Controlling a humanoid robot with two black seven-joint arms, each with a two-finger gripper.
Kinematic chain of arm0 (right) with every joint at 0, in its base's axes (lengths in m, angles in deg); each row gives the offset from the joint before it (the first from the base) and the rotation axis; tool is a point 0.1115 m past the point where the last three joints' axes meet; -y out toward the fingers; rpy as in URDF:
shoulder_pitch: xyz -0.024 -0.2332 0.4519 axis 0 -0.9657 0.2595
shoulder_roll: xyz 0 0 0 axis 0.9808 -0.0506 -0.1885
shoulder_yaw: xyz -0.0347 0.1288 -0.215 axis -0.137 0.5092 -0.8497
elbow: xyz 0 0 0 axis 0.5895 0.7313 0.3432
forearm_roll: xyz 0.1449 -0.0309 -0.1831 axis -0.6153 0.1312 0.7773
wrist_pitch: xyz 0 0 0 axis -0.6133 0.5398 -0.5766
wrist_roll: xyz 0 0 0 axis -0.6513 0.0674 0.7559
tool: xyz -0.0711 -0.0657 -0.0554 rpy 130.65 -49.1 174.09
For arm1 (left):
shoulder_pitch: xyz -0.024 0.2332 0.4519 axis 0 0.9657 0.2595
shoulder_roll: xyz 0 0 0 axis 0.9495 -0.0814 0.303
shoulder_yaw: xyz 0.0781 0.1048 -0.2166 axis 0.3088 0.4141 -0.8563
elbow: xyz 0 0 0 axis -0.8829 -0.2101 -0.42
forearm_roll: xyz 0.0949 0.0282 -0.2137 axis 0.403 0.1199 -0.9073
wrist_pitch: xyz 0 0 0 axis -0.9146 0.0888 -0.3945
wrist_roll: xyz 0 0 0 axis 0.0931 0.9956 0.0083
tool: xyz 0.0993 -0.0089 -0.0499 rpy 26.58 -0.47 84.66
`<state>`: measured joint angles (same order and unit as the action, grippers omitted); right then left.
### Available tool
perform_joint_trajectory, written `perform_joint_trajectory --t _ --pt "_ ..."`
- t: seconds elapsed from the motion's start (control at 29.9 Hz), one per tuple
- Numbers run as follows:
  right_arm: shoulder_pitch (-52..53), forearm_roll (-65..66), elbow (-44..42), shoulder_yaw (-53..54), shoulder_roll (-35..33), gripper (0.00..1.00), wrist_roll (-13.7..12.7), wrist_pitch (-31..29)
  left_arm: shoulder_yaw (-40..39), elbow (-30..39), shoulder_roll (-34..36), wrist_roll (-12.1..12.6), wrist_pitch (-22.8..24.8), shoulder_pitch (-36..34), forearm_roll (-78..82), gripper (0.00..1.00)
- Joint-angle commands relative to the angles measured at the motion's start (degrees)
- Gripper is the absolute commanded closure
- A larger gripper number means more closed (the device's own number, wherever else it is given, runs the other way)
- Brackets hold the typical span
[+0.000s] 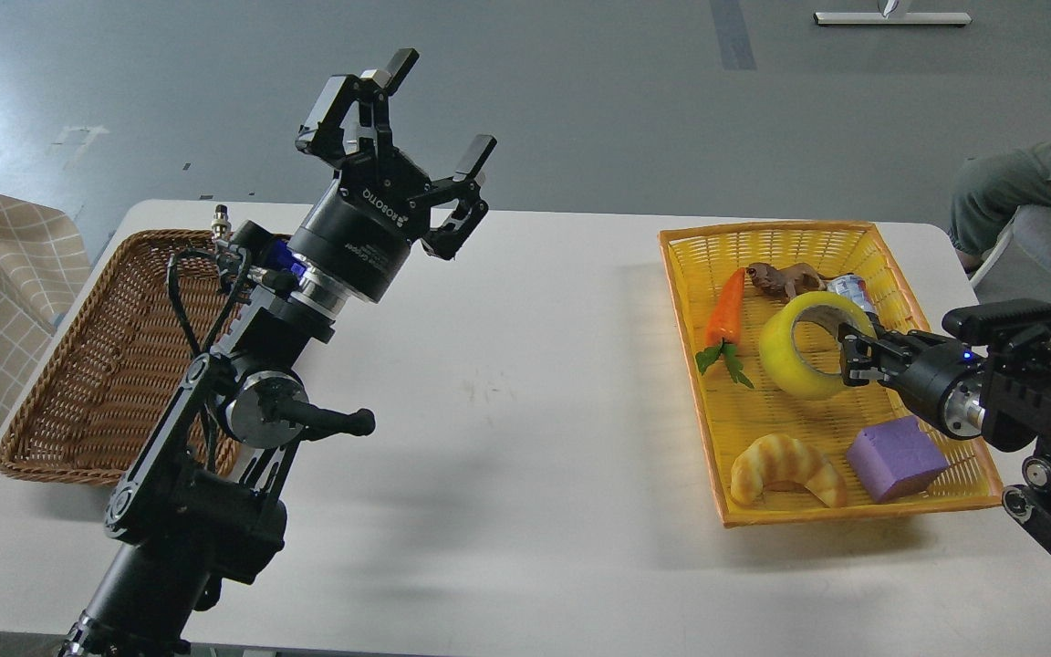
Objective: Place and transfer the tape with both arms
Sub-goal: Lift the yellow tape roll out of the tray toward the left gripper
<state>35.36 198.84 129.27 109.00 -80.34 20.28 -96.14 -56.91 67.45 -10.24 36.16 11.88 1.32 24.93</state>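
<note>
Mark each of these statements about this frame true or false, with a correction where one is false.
1. The tape is in the yellow basket. True.
2. The left hand holds the tape. False: it is raised over the table, open and empty.
3. The right hand is at the tape, with fingers at the roll's rim. True.
4. The carrot lies in the brown basket. False: it lies in the yellow basket, left of the tape.
5. The purple block sits right of the croissant. True.
</note>
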Motion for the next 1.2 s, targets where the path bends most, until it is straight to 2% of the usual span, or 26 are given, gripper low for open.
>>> perform_joint_trajectory --t 0.0,0.23,0.5,0.67,0.77,0.94,1.17 --pt "-0.3 -0.1 1.6 0.5 -0.8 0.77 0.0 -0.4 0.1 0.0 0.0 0.1 0.0 0.0 0.0 0.02" --pt "0.6 -1.9 4.5 4.8 -0.5 0.87 -0.2 -5.5 0.2 0.0 0.0 0.1 -0.1 0.0 0.0 0.02" --pt "3.7 -3.8 5.3 5.1 2.0 0.88 -1.3 -5.5 0.2 -0.2 0.0 0.1 -0.1 0.2 0.0 0.02" --pt "8.2 -3.9 6.4 4.8 5.9 0.88 -3.5 -6.2 0.2 -0.2 0.0 0.1 -0.9 0.2 0.1 0.02" --pt "12.3 -3.9 6.1 4.5 8.9 0.88 -4.3 -9.7 0.2 -0.3 0.0 0.2 -1.1 0.2 0.1 0.02" --pt "15.0 -3.9 5.6 4.2 17.4 0.88 -6.0 -12.4 0.2 -0.3 0.0 0.3 -1.3 0.0 0.1 0.02" --pt "15.1 -3.5 5.2 -0.8 23.9 0.88 -6.2 -14.2 0.2 -0.3 0.0 0.4 -1.3 0.2 0.1 0.02"
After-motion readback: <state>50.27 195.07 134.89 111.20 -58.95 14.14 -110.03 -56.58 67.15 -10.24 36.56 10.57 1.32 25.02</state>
